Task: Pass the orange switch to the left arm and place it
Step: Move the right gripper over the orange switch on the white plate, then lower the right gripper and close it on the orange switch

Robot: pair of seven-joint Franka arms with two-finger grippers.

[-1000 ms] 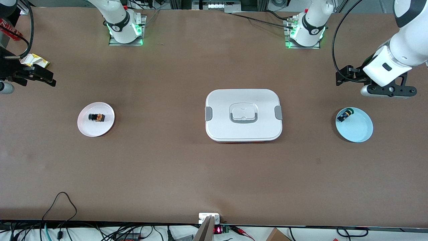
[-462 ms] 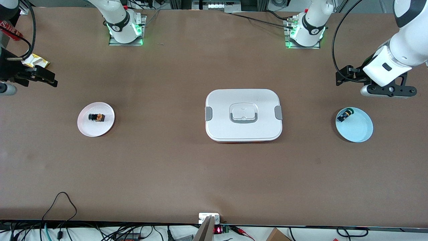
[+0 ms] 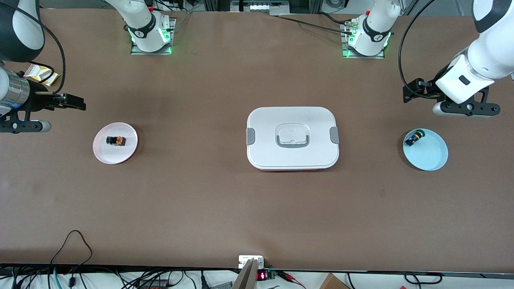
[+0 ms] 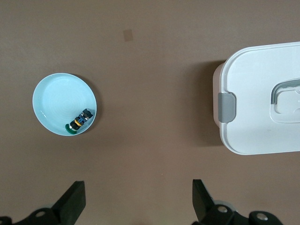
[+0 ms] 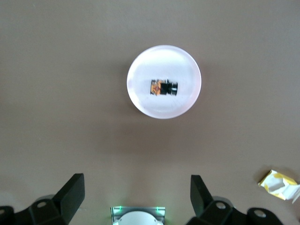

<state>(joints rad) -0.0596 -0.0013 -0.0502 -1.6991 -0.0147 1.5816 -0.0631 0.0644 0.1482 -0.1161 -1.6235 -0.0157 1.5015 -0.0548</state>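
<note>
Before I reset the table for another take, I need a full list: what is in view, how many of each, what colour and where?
orange switch: one, black and orange, lying on the pink plate.
pink plate: one, toward the right arm's end.
box: one, white with grey clips, mid-table, lid on.
blue plate: one, toward the left arm's end.
black switch: one, blue and green end, at the blue plate's rim.
wrapper: one, yellow and white, at the right arm's end.
right gripper: black, open, empty, over table near the pink plate.
left gripper: black, open, empty, over table near the blue plate.
</note>
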